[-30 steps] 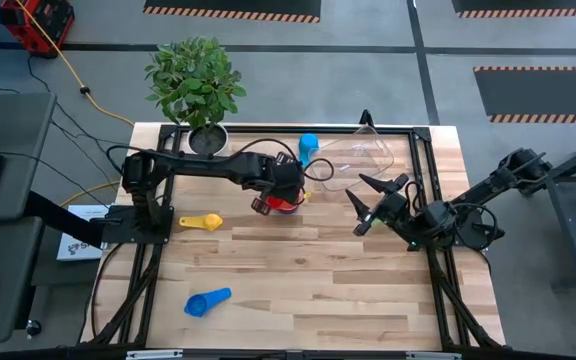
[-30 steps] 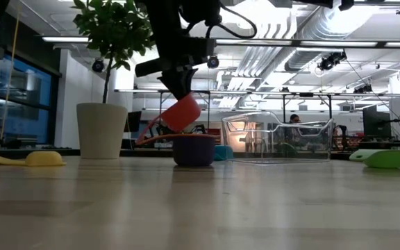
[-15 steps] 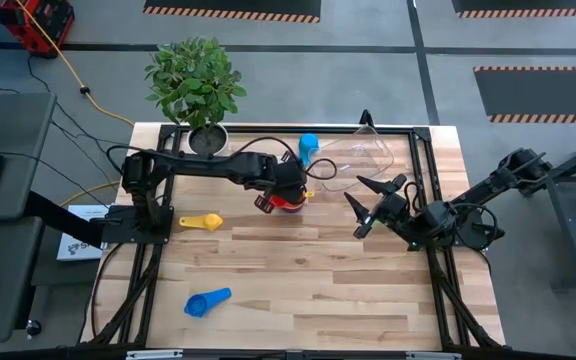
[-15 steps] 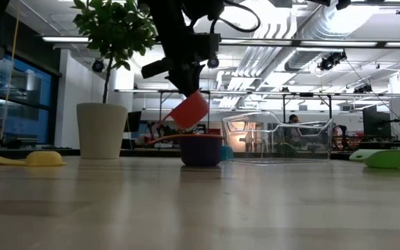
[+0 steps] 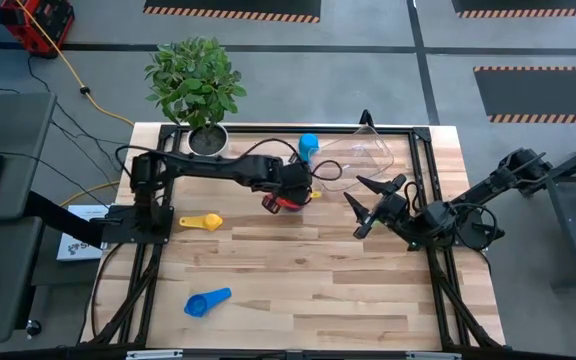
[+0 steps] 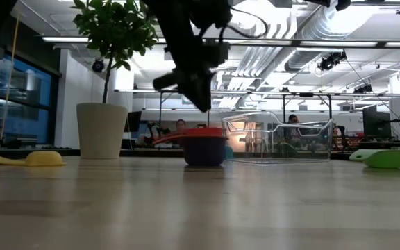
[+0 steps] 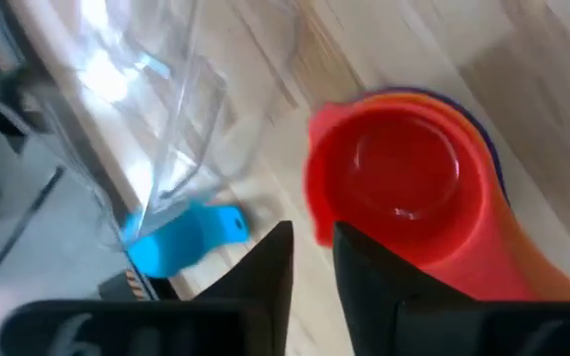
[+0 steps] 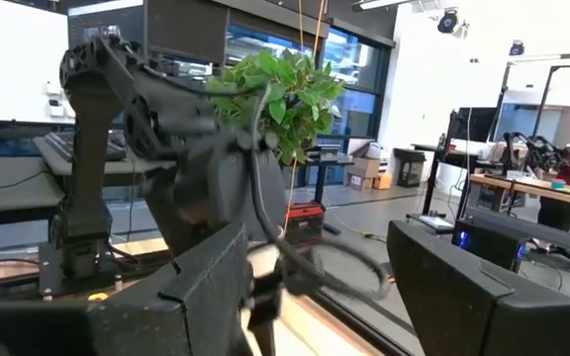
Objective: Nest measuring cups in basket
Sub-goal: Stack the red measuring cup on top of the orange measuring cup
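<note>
The red cup (image 7: pixel 394 183) sits level inside the orange cup (image 7: pixel 483 247), which sits in the dark blue cup (image 6: pixel 205 151). This stack (image 5: pixel 288 201) stands on the table just left of the clear basket (image 5: pixel 368 150). My left gripper (image 7: pixel 313 259) hovers right above the stack, its fingers a narrow gap apart with nothing between them. In the low view it (image 6: pixel 203 104) is clear of the red cup's rim (image 6: pixel 201 130). A light blue cup (image 5: pixel 308 146) lies by the basket's far left corner. The yellow cup (image 5: pixel 203 221) and a blue cup (image 5: pixel 208 301) lie apart on the table. My right gripper (image 5: pixel 354 206) waits open, right of the stack.
The white plant pot (image 5: pixel 208 140) stands at the table's far edge, left of the stack. The basket's wall (image 6: pixel 276 135) rises just behind and right of the stack. A green thing (image 6: pixel 384 158) lies low at the right in the low view. Bare wood spreads across the near half.
My left gripper carried the tilted red cup toward the table's right and down onto the stack, then let go. The red cup now sits level in the orange cup, and the gripper stands just above it. The stack has slid slightly toward the right.
</note>
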Robot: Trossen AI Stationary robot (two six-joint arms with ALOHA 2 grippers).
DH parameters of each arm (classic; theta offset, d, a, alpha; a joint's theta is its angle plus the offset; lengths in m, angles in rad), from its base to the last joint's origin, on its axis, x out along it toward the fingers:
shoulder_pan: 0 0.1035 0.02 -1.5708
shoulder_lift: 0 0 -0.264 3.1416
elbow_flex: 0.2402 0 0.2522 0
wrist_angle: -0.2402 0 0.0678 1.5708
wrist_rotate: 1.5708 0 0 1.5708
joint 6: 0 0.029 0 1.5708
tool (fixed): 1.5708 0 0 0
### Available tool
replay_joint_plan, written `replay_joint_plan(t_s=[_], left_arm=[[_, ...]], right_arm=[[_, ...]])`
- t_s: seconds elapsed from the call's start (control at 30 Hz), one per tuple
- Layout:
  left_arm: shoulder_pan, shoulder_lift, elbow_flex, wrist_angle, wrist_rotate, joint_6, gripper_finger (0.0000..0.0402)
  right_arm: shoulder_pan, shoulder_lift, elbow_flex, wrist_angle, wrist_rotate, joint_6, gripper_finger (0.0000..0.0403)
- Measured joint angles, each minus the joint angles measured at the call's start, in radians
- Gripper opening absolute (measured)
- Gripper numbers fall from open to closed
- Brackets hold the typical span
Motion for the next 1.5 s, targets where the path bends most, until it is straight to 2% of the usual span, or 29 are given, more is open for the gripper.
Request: replay_joint_plan(t_s=[0.17, 0.3, 0.4, 0.53, 0.63, 0.7, 0.8, 0.9, 1.0, 1.1, 1.2, 1.27, 1.37, 1.5], left_arm=[[-0.003, 0.016, -0.002, -0.003, -0.085, -0.016, 0.0105], [-0.004, -0.027, -0.002, -0.035, -0.088, -0.097, 0.0128], [0.008, -0.091, -0.001, -0.091, -0.031, -0.232, 0.0139], [0.054, -0.198, -0.036, -0.115, 0.120, -0.448, 0.0142], [0.084, -0.300, -0.144, -0.030, 0.198, -0.561, 0.0142], [0.091, -0.377, -0.266, 0.085, 0.204, -0.615, 0.0142], [0.092, -0.491, -0.484, 0.327, 0.173, -0.681, 0.0142], [0.092, -0.551, -0.675, 0.522, 0.121, -0.725, 0.0140], [0.092, -0.540, -0.783, 0.616, 0.071, -0.742, 0.0124], [0.092, -0.489, -0.795, 0.630, -0.040, -0.749, 0.0087], [0.097, -0.430, -0.780, 0.667, -0.129, -0.717, 0.0031], [0.113, -0.391, -0.762, 0.670, -0.120, -0.703, 0.0008], [0.132, -0.326, -0.739, 0.641, -0.027, -0.681, 0.0009], [0.136, -0.258, -0.721, 0.646, -0.020, -0.680, 0.0002]], right_arm=[[-0.010, 0.000, 0.000, -0.009, 0.002, 0.000, 0.0236], [-0.021, 0.000, 0.000, -0.029, 0.003, 0.004, 0.0236], [-0.029, 0.000, 0.000, -0.039, 0.001, 0.024, 0.0236], [-0.032, 0.000, 0.000, -0.052, 0.001, 0.028, 0.0236], [-0.032, 0.000, 0.000, -0.056, 0.001, 0.027, 0.0236], [-0.032, 0.000, 0.000, -0.056, 0.001, 0.027, 0.0236], [-0.032, 0.000, 0.000, -0.055, 0.001, 0.031, 0.0236], [-0.036, 0.000, 0.000, -0.051, -0.007, 0.044, 0.0236], [-0.050, 0.000, 0.000, -0.051, -0.027, 0.049, 0.0236], [-0.072, 0.000, 0.000, -0.053, -0.054, 0.080, 0.0236], [-0.090, 0.000, 0.000, -0.068, -0.078, 0.112, 0.0236], [-0.101, 0.000, 0.000, -0.090, -0.098, 0.138, 0.0236], [-0.111, 0.000, 0.000, -0.115, -0.114, 0.163, 0.0236], [-0.113, 0.000, 0.000, -0.139, -0.117, 0.177, 0.0236]])
